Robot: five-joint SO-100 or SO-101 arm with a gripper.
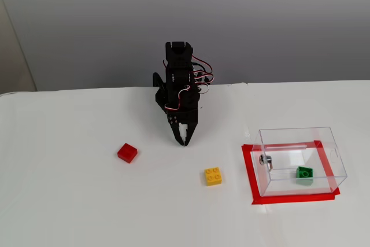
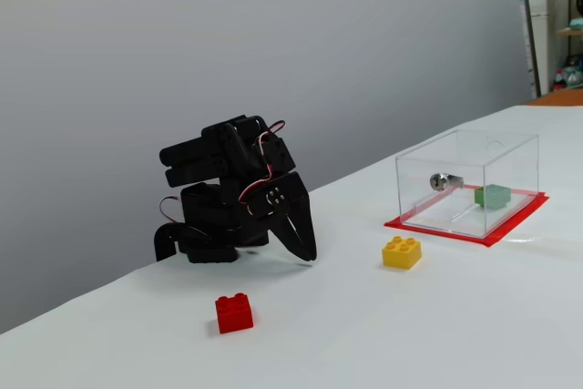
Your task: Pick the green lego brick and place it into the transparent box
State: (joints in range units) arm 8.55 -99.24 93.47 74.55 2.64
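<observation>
— White tabletop (image 1: 69, 201) first, since it is the biggest thing we have: broad, bare, with the grey wall (image 1: 277, 21) behind it. What do we make of the arm?

— We see the black SO-100 arm (image 1: 178, 85) folded low over its base near the table's back edge, its gripper (image 1: 183, 141) pointing down at the surface. In both fixed views the jaws look drawn together with nothing between them, though we can see a pale sliver at the tips.

— And the transparent box (image 1: 300, 157)?

— It stands on its frame of red tape (image 1: 248, 172) at the right of the higher fixed view, well apart from the gripper. The green lego brick (image 1: 304, 172) lies on the floor inside it, near the front right, with a small metal fitting (image 1: 265, 159) on the left wall.

— So which step are we in?

— We judge the placing done and the arm parked at rest. The next move calls for little: no further grasp, only keeping the arm where it is.

— Any crowding?

— Hardly. The yellow brick (image 1: 213, 176) sits between gripper and box, nearer the tape; the red brick (image 1: 127, 153) lies off to the left. Both are clear of the gripper, and open table runs on all sides toward the front edge.
</observation>
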